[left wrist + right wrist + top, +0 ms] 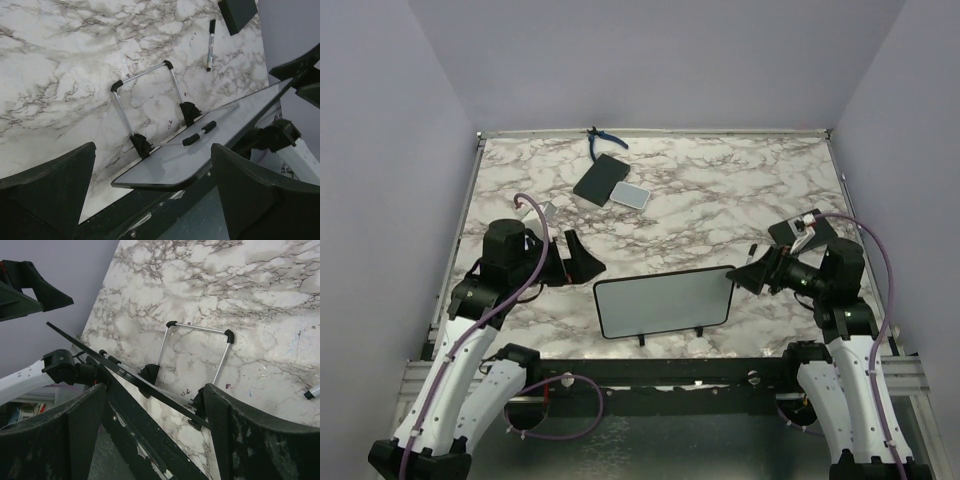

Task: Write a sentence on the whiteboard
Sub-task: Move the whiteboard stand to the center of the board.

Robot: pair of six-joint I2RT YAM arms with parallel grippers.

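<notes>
The left gripper [584, 256] is wide open and holds nothing, and the right gripper [744, 272] is wide open and empty too. The whiteboard [663, 302] stands between them near the front edge of the marble table [720, 200], leaning on its metal stand [200, 328]. A marker [211, 44] lies on the table past the board, close to the right gripper.
</notes>
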